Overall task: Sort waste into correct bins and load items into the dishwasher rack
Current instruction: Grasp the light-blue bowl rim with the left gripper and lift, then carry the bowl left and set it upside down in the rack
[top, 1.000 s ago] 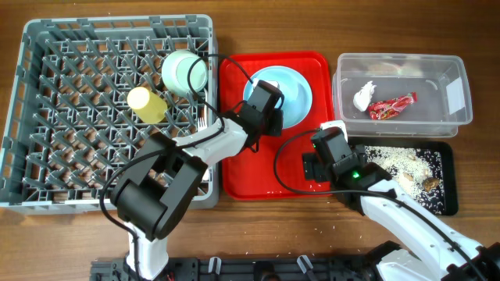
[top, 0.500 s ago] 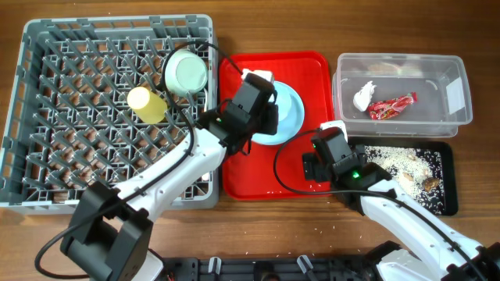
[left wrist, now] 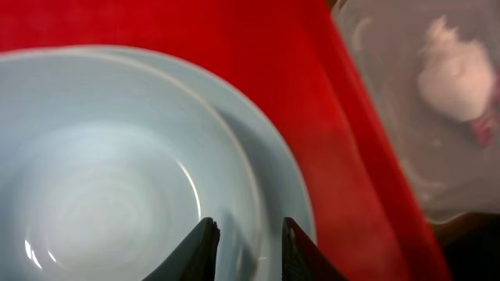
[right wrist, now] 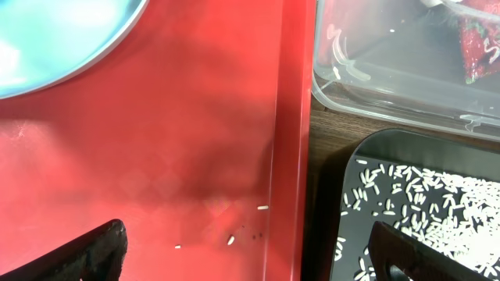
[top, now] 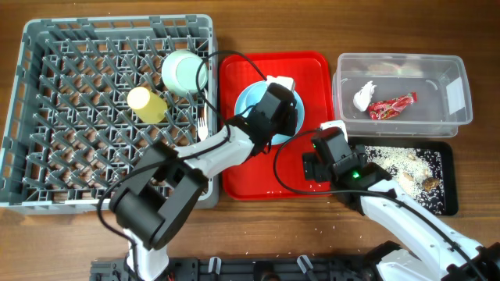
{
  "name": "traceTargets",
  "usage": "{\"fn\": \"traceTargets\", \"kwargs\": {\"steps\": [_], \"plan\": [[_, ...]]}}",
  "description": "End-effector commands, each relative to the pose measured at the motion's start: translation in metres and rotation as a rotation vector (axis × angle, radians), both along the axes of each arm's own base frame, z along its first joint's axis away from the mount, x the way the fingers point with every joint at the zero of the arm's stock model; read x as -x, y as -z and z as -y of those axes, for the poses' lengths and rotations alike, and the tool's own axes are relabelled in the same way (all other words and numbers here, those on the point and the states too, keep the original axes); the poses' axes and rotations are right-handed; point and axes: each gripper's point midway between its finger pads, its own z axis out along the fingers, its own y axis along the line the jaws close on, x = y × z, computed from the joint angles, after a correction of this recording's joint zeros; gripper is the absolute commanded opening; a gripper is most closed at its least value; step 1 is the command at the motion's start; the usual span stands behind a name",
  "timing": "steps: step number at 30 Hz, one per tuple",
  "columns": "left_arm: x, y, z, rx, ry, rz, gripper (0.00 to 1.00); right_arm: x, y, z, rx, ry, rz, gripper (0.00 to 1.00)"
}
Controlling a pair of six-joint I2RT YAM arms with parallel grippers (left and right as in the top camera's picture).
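Note:
The light-blue plate [top: 248, 100] lies on the flat red tray [top: 312, 70] with a light-blue bowl [left wrist: 117, 172] on it. My left gripper [top: 278, 117] is over the plate's right side. Its fingers [left wrist: 248, 246] are closing on the bowl's rim, one inside and one outside. A mint bowl [top: 185, 72], the yellow cup [top: 146, 103] and a white fork [top: 201, 122] are in the grey rack [top: 117, 23]. The red wrapper [top: 392, 106] and white tissue [top: 363, 97] lie in the clear tub [top: 462, 117]. Rice [top: 398, 160] covers the black tray [top: 447, 204]. My right gripper [top: 319, 165] is open and empty.
My right gripper [right wrist: 250, 250] hangs above the red tray's right edge [right wrist: 289, 156], beside the black tray [right wrist: 351, 156]. A few rice grains [right wrist: 234, 240] lie on the red tray. More grains are scattered on the wooden table [top: 312, 230] near the front.
My left gripper has swung from the plate's left side to its right side. The plate has shifted a little to the left on the red tray. The right arm has not moved.

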Motion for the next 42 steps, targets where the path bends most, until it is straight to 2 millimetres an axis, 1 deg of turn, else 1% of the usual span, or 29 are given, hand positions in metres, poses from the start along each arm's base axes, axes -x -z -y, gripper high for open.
{"fn": "traceTargets", "kwargs": {"steps": [1, 3, 6, 8, 9, 10, 11, 12, 13, 14, 16, 17, 19, 20, 21, 22, 24, 25, 26, 27, 29, 30, 31, 34, 35, 38, 39, 40, 42], "plan": [[-0.003, 0.013, -0.005, -0.082, 0.023, 0.035, 0.24, -0.002, -0.003, -0.002, -0.008, -0.005, 0.006, 1.0], [-0.012, -0.007, -0.011, -0.081, -0.015, 0.085, 0.04, -0.002, -0.003, -0.002, -0.008, -0.006, 0.006, 1.0], [-0.019, -0.068, -0.016, 0.001, -0.04, 0.172, 0.04, -0.002, -0.003, -0.002, -0.008, -0.006, 0.006, 1.0], [-0.014, -0.131, -0.023, 0.106, -0.043, 0.232, 0.04, -0.003, -0.003, -0.002, -0.008, -0.006, 0.007, 1.0], [-0.006, -0.166, -0.034, 0.181, -0.056, 0.234, 0.04, -0.002, -0.003, -0.002, -0.008, -0.006, 0.006, 1.0], [0.008, -0.203, -0.052, 0.289, -0.048, 0.201, 0.04, -0.002, -0.003, -0.002, -0.008, -0.005, 0.006, 1.0], [0.02, -0.223, -0.064, 0.362, -0.017, 0.167, 0.04, -0.002, -0.003, -0.002, -0.008, -0.006, 0.006, 1.0], [0.035, -0.243, -0.087, 0.447, 0.023, 0.105, 0.04, -0.002, -0.003, -0.002, -0.008, -0.006, 0.006, 1.0], [0.045, -0.251, -0.108, 0.495, 0.044, 0.053, 0.04, -0.002, -0.003, -0.002, -0.008, -0.005, 0.006, 1.0], [0.053, -0.253, -0.128, 0.538, 0.049, -0.005, 0.04, -0.002, -0.003, -0.002, -0.008, -0.005, 0.006, 1.0], [0.069, -0.246, -0.169, 0.684, 0.055, -0.204, 0.04, -0.003, -0.003, -0.002, -0.008, -0.005, 0.007, 1.0], [0.076, -0.244, -0.183, 0.76, 0.107, -0.263, 0.04, -0.002, -0.003, -0.002, -0.008, -0.005, 0.006, 1.0], [0.082, -0.243, -0.196, 0.893, 0.203, -0.309, 0.04, -0.002, -0.003, -0.002, -0.008, -0.006, 0.006, 1.0], [0.079, -0.236, -0.202, 0.942, 0.209, -0.341, 0.04, -0.002, -0.003, -0.002, -0.008, -0.005, 0.006, 1.0], [0.073, -0.224, -0.205, 0.959, 0.193, -0.374, 0.04, -0.002, -0.003, -0.002, -0.008, -0.005, 0.006, 1.0], [0.065, -0.205, -0.207, 0.979, 0.173, -0.427, 0.04, -0.002, -0.003, -0.002, -0.008, -0.006, 0.006, 1.0], [0.055, -0.179, -0.209, 1.018, 0.136, -0.519, 0.04, -0.002, -0.003, -0.002, -0.008, -0.006, 0.006, 1.0], [0.05, -0.162, -0.209, 1.054, 0.121, -0.575, 0.04, -0.002, -0.003, -0.002, -0.008, -0.006, 0.006, 1.0], [0.05, -0.154, -0.209, 1.064, 0.106, -0.606, 0.04, -0.002, -0.003, -0.002, -0.008, -0.006, 0.006, 1.0], [0.052, -0.139, -0.209, 1.073, 0.081, -0.654, 0.04, -0.002, -0.003, -0.002, -0.008, -0.006, 0.006, 1.0], [0.063, -0.114, -0.21, 1.014, 0.021, -0.717, 0.04, -0.003, -0.003, -0.002, -0.008, -0.005, 0.007, 1.0], [0.071, -0.098, -0.216, 0.95, -0.022, -0.744, 0.04, -0.002, -0.003, -0.002, -0.007, -0.006, 0.006, 1.0], [0.074, -0.09, -0.221, 0.921, -0.046, -0.754, 0.04, -0.003, -0.003, -0.002, -0.008, -0.005, 0.007, 1.0], [0.074, -0.087, -0.247, 0.937, -0.135, -0.752, 0.04, -0.002, -0.003, -0.002, -0.008, -0.005, 0.006, 1.0], [0.073, -0.084, -0.255, 0.926, -0.158, -0.742, 0.07, -0.002, -0.003, -0.002, -0.008, -0.006, 0.006, 1.0], [0.081, -0.063, -0.265, 0.798, -0.213, -0.78, 0.23, -0.002, -0.003, -0.002, -0.008, -0.006, 0.006, 1.0], [0.082, -0.061, -0.267, 0.784, -0.222, -0.788, 0.29, -0.002, -0.003, -0.002, -0.008, -0.005, 0.006, 1.0], [0.082, -0.063, -0.271, 0.789, -0.236, -0.785, 0.33, -0.002, -0.003, -0.002, -0.008, -0.006, 0.006, 1.0], [0.081, -0.071, -0.278, 0.798, -0.257, -0.771, 0.37, -0.002, -0.003, -0.002, -0.008, -0.006, 0.006, 1.0]]}}
